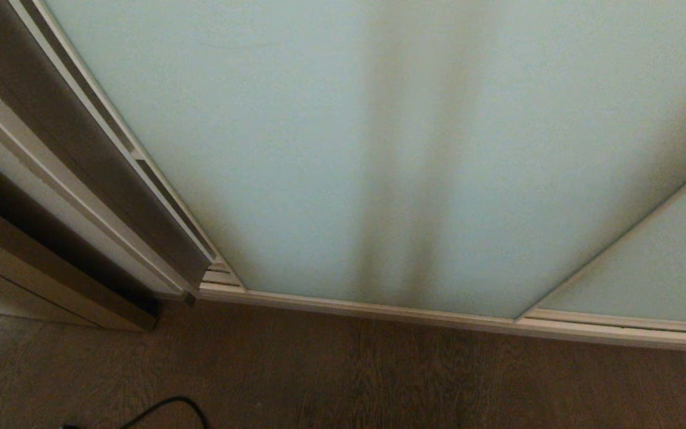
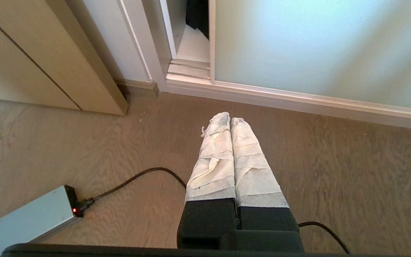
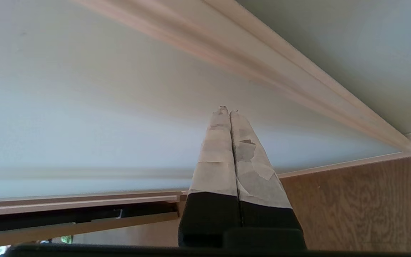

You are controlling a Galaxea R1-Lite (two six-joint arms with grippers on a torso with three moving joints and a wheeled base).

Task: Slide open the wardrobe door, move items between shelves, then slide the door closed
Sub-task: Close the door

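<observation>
The sliding wardrobe door (image 1: pixel 319 149) is a wide frosted pale blue-green pane in a cream frame and fills most of the head view. In the left wrist view the door (image 2: pixel 316 43) stands a narrow gap away from the wardrobe's side post. In that gap shows a strip of black fabric, the bag (image 2: pixel 197 16), above a white shelf board (image 2: pixel 191 46). My right gripper (image 3: pixel 227 110) is shut and empty, its taped tips close in front of the door glass (image 3: pixel 84 107). My left gripper (image 2: pixel 230 119) hangs shut and empty over the wooden floor. Neither arm shows in the head view.
A second frosted panel (image 1: pixel 664 262) overlaps at the right behind a cream stile (image 3: pixel 280 67). A beige cabinet (image 2: pixel 48 60) stands left of the wardrobe. On the floor lie a grey power brick (image 2: pixel 30 217) and its black cable (image 2: pixel 137 176).
</observation>
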